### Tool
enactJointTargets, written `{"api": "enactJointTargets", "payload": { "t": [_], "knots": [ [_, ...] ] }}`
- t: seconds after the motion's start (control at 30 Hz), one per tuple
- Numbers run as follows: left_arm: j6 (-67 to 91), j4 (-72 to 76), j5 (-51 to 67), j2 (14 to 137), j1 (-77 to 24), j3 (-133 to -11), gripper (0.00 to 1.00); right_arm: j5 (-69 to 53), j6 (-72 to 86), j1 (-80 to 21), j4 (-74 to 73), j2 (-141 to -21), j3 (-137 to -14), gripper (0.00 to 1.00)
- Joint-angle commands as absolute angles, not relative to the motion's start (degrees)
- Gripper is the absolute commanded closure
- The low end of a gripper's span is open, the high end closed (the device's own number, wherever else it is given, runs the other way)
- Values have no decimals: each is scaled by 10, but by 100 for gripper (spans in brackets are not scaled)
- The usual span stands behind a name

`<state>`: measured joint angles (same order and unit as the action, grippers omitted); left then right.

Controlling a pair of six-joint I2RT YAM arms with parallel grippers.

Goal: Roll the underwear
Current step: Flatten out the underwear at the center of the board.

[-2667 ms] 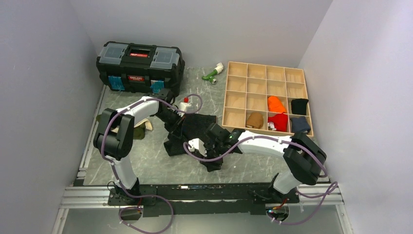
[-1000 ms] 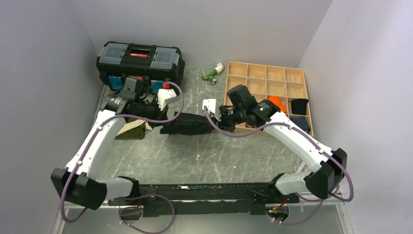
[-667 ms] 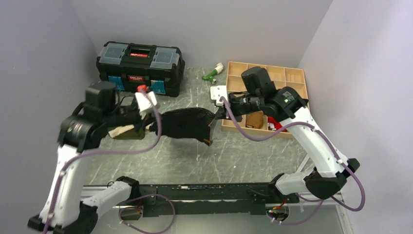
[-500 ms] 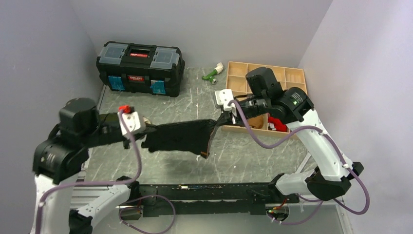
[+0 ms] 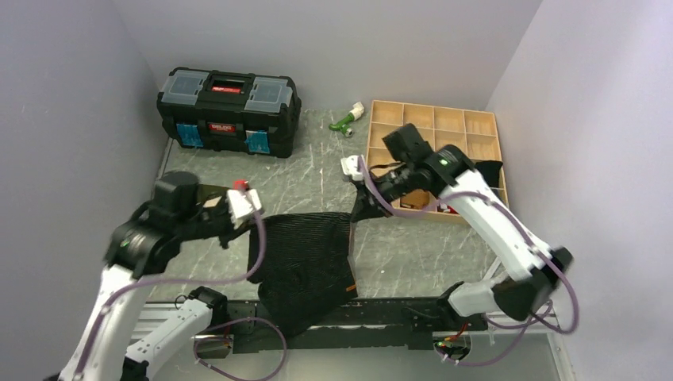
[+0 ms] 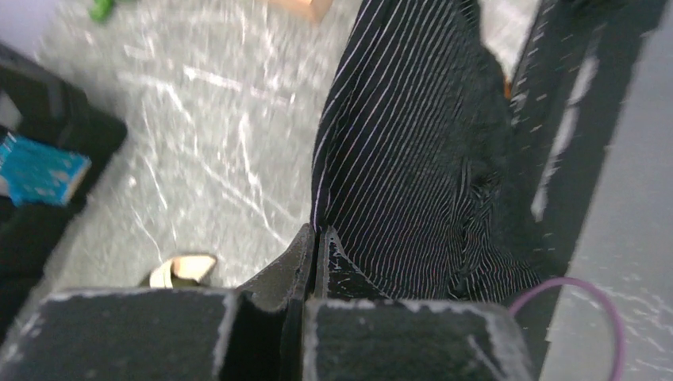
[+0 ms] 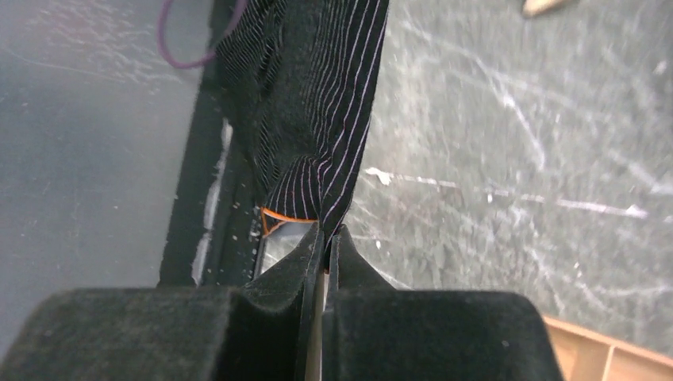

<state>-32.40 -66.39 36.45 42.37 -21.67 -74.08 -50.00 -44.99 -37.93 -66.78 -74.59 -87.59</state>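
Observation:
The underwear (image 5: pixel 305 258) is a black knit garment with fine grey stripes and an orange edge. It hangs spread between my two grippers above the near part of the table, its lower part drooping over the front rail. My left gripper (image 5: pixel 255 220) is shut on its left top corner, and the striped cloth (image 6: pixel 405 159) runs away from the closed jaws. My right gripper (image 5: pixel 355 213) is shut on its right top corner, the cloth (image 7: pixel 317 119) hanging from the jaws.
A black toolbox (image 5: pixel 228 109) stands at the back left. A wooden divided tray (image 5: pixel 435 155) with rolled garments is at the back right. A green and white object (image 5: pixel 348 119) lies between them. A tan item (image 6: pixel 181 268) lies on the marble table (image 5: pixel 317 171).
Both grippers lifted the underwear off the table, stretched it between them, then swung it toward the near edge; it now hangs open and droops over the front rail.

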Motion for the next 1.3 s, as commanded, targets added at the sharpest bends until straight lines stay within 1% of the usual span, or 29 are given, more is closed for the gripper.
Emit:
{"api": "enactJointTargets", "payload": {
  "t": [0.0, 0.07, 0.13, 0.2, 0.27, 0.33, 0.43, 0.47, 0.5, 0.53, 0.57, 0.63, 0.7, 0.8, 0.9, 1.0, 1.1, 1.17, 1.27],
  "knots": [
    [-336, -502, 231, 515, -208, -634, 100, -508, -457, -324, -582, -868, -849, 98],
    [-332, -430, 194, 581, -194, -592, 100, -508, -478, -296, -580, -953, -878, 96],
    [-326, -364, 173, 662, -175, -574, 100, -504, -496, -272, -589, -1051, -934, 95],
    [-308, -301, 141, 759, -151, -586, 100, -501, -514, -255, -613, -1158, -1016, 93],
    [-292, -274, 132, 852, -130, -620, 100, -493, -521, -243, -654, -1256, -1116, 91],
    [-278, -259, 127, 932, -117, -651, 100, -487, -517, -234, -673, -1325, -1198, 88],
    [-264, -234, 111, 979, -112, -666, 100, -473, -496, -230, -646, -1365, -1238, 84],
    [-259, -226, 104, 987, -112, -666, 100, -467, -486, -230, -624, -1364, -1232, 76],
    [-252, -222, 99, 995, -112, -667, 99, -462, -475, -230, -602, -1360, -1221, 66],
    [-246, -221, 93, 1001, -112, -670, 91, -457, -468, -231, -584, -1354, -1210, 57],
    [-240, -220, 88, 1006, -112, -670, 82, -453, -461, -230, -572, -1347, -1201, 50],
    [-230, -207, 74, 1005, -112, -662, 66, -450, -451, -230, -557, -1329, -1183, 43],
    [-226, -195, 66, 995, -112, -652, 54, -456, -447, -229, -550, -1305, -1160, 37],
    [-219, -187, 60, 973, -112, -638, 38, -477, -432, -231, -529, -1253, -1107, 35],
    [-213, -185, 70, 946, -110, -629, 31, -491, -406, -237, -498, -1198, -1045, 34],
    [-203, -190, 126, 914, -109, -624, 28, -503, -379, -244, -470, -1142, -971, 37],
    [-212, -204, 236, 887, -110, -627, 26, -527, -369, -245, -457, -1083, -894, 42],
    [-216, -218, 331, 895, -110, -641, 25, -545, -382, -248, -474, -1048, -853, 44],
    [-197, -240, 413, 944, -114, -687, 25, -570, -428, -257, -526, -1020, -793, 44]
  ]
}}
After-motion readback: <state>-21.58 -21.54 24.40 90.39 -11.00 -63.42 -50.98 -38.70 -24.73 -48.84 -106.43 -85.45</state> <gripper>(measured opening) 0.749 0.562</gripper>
